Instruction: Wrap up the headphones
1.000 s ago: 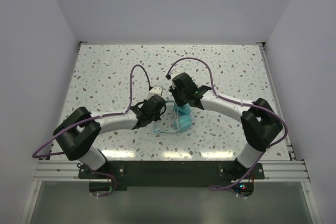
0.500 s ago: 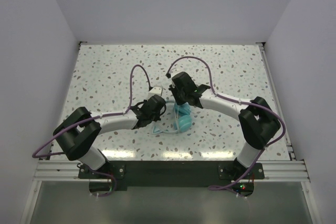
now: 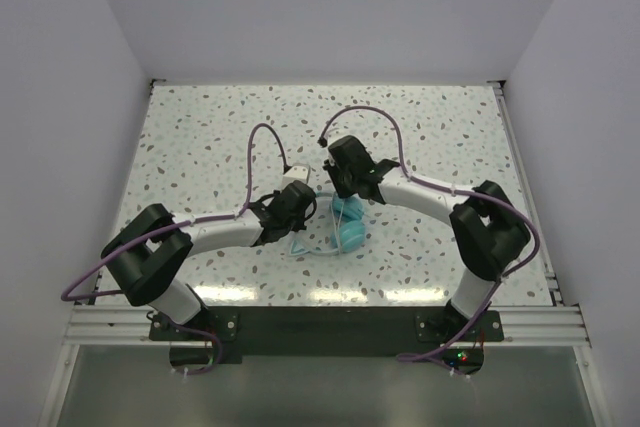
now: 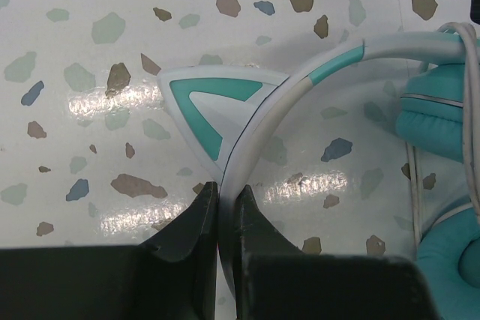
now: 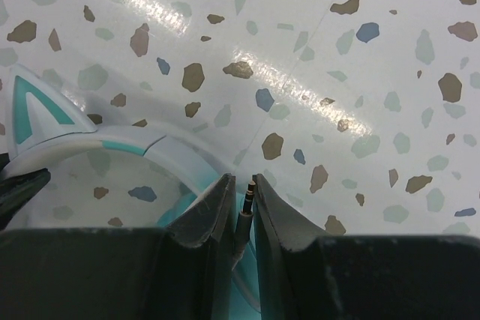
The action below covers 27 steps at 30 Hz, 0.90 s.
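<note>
The headphones (image 3: 349, 229) lie on the speckled table between the two arms, teal ear cups (image 4: 442, 121) side by side. My left gripper (image 4: 227, 189) is shut on the pale headband (image 4: 300, 88), just below a pointed cat ear (image 4: 214, 106). The thin pale cable (image 4: 471, 110) runs down past the cups. My right gripper (image 5: 242, 181) hangs over the headphones with its jaws nearly together, and the cable's grey audio plug (image 5: 248, 192) stands upright between them, its sleeve filling the gap. The same cat ear (image 5: 34, 114) and headband (image 5: 127, 145) show to its left.
Thick purple robot cables (image 3: 262, 137) loop above both wrists. Grey walls close the table (image 3: 200, 137) on the left, back and right. A metal rail (image 3: 320, 322) with the arm bases runs along the near edge.
The right arm has shifted slightly left, and its jaws have eased a little apart around the plug. The left arm and the headphones have not moved.
</note>
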Each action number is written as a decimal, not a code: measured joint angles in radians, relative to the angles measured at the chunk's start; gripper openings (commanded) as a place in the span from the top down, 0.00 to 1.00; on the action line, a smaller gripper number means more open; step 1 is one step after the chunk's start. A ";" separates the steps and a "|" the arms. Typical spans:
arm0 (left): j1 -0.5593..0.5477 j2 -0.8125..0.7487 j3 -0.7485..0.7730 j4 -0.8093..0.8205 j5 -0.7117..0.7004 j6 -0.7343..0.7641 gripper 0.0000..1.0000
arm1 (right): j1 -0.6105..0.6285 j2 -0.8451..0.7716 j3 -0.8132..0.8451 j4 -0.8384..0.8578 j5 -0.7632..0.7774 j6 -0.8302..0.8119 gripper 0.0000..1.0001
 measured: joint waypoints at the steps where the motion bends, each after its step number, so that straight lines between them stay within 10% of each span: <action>1: 0.000 0.000 0.000 0.000 0.000 0.000 1.00 | 0.000 0.005 0.001 0.000 0.000 0.000 0.81; 27: -0.002 0.000 0.000 -0.018 0.023 -0.017 0.92 | -0.007 0.123 0.068 0.017 -0.030 0.046 0.75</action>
